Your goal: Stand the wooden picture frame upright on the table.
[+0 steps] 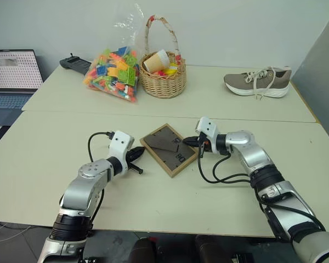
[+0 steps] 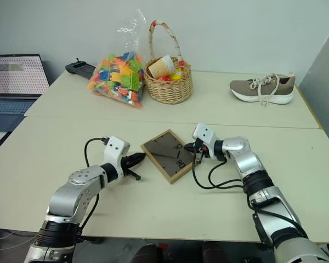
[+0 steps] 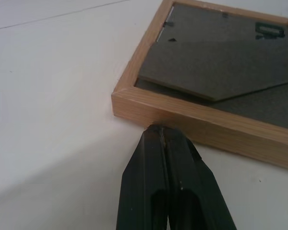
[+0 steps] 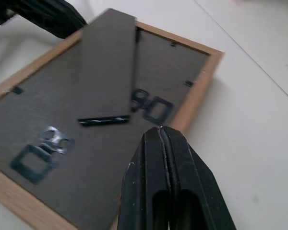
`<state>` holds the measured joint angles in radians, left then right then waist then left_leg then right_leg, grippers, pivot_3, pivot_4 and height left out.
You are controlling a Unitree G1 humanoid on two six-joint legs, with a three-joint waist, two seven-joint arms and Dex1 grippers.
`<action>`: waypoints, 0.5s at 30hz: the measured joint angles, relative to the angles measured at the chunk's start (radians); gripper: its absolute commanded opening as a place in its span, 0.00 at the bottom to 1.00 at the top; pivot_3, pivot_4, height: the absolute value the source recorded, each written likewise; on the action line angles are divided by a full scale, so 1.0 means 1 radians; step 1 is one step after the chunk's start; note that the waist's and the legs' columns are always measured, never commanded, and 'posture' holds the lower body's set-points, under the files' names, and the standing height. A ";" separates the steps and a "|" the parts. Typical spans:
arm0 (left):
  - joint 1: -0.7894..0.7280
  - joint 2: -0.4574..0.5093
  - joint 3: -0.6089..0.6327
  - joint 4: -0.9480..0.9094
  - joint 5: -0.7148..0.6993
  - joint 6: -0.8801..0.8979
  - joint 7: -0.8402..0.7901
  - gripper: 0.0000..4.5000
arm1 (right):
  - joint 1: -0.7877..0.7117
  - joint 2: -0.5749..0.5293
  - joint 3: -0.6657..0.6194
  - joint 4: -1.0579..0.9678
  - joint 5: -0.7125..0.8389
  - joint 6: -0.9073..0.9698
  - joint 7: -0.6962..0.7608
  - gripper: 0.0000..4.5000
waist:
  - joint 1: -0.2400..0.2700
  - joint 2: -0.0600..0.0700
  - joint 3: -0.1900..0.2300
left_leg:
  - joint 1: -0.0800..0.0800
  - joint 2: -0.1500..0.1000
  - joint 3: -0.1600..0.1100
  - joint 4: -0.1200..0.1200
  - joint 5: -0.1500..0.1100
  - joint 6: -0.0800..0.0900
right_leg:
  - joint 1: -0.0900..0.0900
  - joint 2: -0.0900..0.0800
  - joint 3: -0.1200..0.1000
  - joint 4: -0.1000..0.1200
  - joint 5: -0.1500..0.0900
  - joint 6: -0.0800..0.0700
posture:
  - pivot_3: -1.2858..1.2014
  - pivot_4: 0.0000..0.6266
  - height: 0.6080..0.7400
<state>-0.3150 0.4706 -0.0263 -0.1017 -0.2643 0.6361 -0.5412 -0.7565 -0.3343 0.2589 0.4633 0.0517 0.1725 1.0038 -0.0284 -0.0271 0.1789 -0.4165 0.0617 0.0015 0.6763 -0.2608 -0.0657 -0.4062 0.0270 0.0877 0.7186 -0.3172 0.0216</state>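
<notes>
The wooden picture frame (image 1: 170,150) lies flat on the table (image 1: 55,137), its dark back panel and folded stand facing up. My left gripper (image 1: 138,155) is shut. In the left wrist view its tip (image 3: 162,130) sits against the frame's light-wood side (image 3: 201,122), close to a corner. My right gripper (image 1: 189,141) is shut too and rests at the opposite side. Its tip (image 4: 159,129) hovers over the back panel (image 4: 86,120) just inside the wooden rim. Neither gripper holds anything. The frame's front is hidden underneath.
At the back stand a bag of colourful bricks (image 1: 114,68), a wicker basket (image 1: 163,74) holding a paper cup, and a grey shoe (image 1: 259,82). A laptop (image 1: 11,74) and a black device (image 1: 75,64) sit far left. A seam (image 1: 153,116) crosses the table.
</notes>
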 measured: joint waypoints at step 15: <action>-0.071 0.101 -0.081 0.034 -0.005 0.008 -0.180 0.00 | 0.023 -0.060 -0.089 -0.116 -0.003 0.173 -0.191 0.01 | -0.017 0.000 0.000 | 0.001 0.000 0.002 0.000 0.000 0.000 | 0.001 0.006 0.001 -0.001 0.000 0.000 | 0.52 0.24 1.00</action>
<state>-0.3856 0.5715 -0.1076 -0.0673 -0.2690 0.6439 -0.7214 -0.7335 -0.3942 0.1704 0.3473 0.0484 0.3458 0.8133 -0.0455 -0.0271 0.1790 -0.4150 0.0614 0.0033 0.6761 -0.2608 -0.0656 -0.4056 0.0328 0.0886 0.7180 -0.3173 0.0216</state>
